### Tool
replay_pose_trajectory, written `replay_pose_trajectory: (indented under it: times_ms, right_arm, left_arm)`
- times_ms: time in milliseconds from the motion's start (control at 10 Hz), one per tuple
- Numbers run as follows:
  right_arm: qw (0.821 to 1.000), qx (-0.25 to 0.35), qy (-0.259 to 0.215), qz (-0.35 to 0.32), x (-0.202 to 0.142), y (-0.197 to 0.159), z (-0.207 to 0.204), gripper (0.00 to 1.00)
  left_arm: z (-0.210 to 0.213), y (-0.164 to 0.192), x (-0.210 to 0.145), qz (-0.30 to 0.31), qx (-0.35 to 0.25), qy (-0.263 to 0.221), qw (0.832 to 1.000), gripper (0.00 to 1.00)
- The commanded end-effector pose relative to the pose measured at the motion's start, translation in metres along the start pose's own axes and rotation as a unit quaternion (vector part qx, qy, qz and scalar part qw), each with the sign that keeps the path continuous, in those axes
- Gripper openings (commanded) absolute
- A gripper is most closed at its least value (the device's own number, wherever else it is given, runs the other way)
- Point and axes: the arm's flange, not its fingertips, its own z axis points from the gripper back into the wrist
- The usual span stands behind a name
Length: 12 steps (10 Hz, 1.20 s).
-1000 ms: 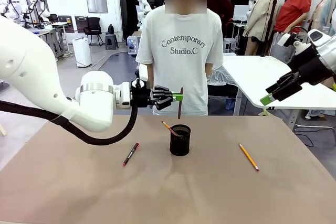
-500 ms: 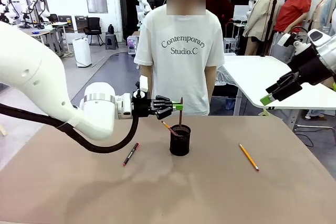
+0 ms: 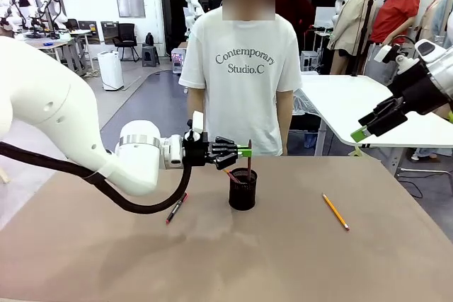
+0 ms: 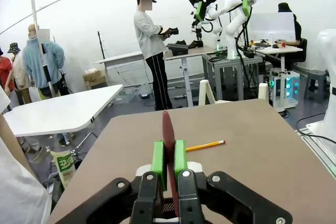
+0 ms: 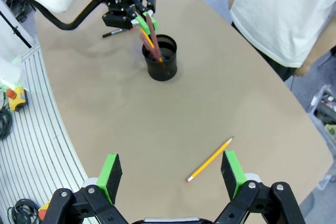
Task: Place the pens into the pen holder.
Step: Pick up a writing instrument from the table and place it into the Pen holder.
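Presently, item one: left claw (image 3: 244, 151), pads closed on the pinkish-red pencil (image 3: 249, 164). Its long axis is upright; the lower end sits inside the mouth of the pen holder (image 3: 243, 196), straight below the grip. Item two: black pen (image 3: 177, 208), flat on the worktop (image 3: 283, 259), left of the holder. Item three: yellow pencil (image 3: 335, 211), flat, nearer the right claw (image 3: 359, 134), which is spread wide, empty and raised.

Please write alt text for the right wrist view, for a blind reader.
The left gripper holds a pinkish-red pencil with its lower end inside a black cylindrical mesh pen holder on the brown table. A yellow-orange pencil lies beneath the open right gripper.
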Motion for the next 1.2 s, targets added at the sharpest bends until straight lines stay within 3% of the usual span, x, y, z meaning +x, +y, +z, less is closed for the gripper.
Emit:
replay_pose_trajectory:
  times_ms: [0,400,1000,1100]
  right_arm:
    - [1.0,0.004,-0.007,0.003,0.0008,-0.0013,0.0002,1.0]
    - [1.0,0.004,-0.007,0.003,0.0008,-0.0013,0.0002,1.0]
    - [1.0,0.004,-0.007,0.003,0.0008,-0.0013,0.0002,1.0]
    - [1.0,0.004,-0.007,0.003,0.0008,-0.0013,0.0002,1.0]
  left_arm:
    - [-0.0016,0.004,-0.0003,-0.011,-0.019,-0.006,1.0,0.26]
    - [-0.0003,0.0007,0.0023,-0.009,-0.036,-0.004,0.999,1.0]
    - [0.0019,-0.0011,0.0057,-0.012,-0.024,0.001,1.0,1.0]
    - [0.0021,-0.0008,0.0066,-0.016,-0.019,0.013,1.0,0.93]
